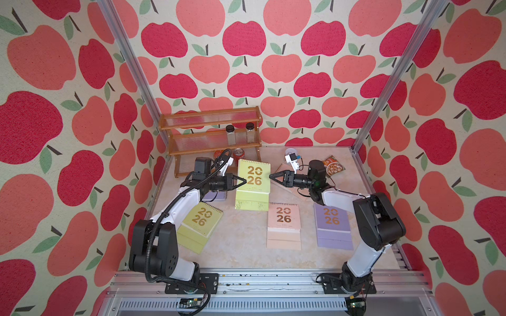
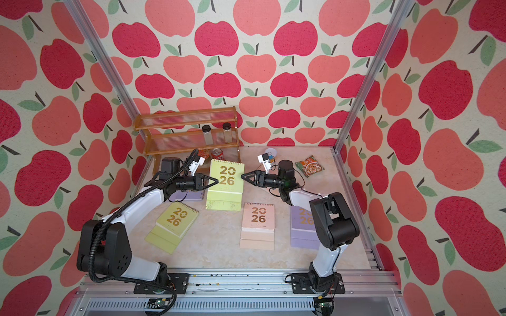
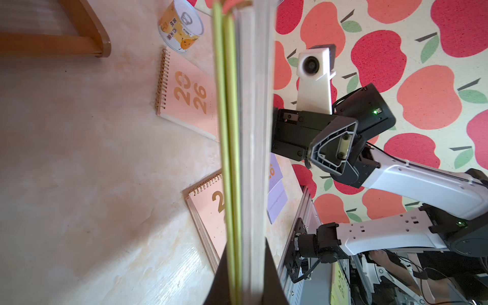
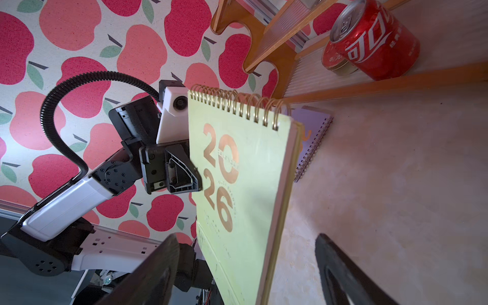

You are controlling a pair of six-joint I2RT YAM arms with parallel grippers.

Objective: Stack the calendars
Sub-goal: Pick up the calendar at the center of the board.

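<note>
Calendar (image 1: 256,188), yellow-green, is being pinched upright by left gripper (image 1: 243,181) just in front of wooden rack (image 1: 210,120), right gripper (image 1: 271,177) hovering spread at its opposite edge, apparently not touching.

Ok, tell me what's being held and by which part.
The left gripper pinches the raised yellow-green calendar by its side edge, beside the numerals. The right gripper is open, holding nothing.

Centre frame, a yellow-green calendar (image 4: 245,184) stands upright, the left gripper (image 4: 194,179) clamped on its left edge. Behind it a lilac calendar (image 4: 315,132) lies on the bench (image 4: 396,184). Upper right, a red cola can (image 4: 375,39) sits on a wooden rack (image 4: 274,60). Along the bottom, the fingers (image 4: 155,269) of the right gripper (image 4: 245,241) stand spread wide.
</note>
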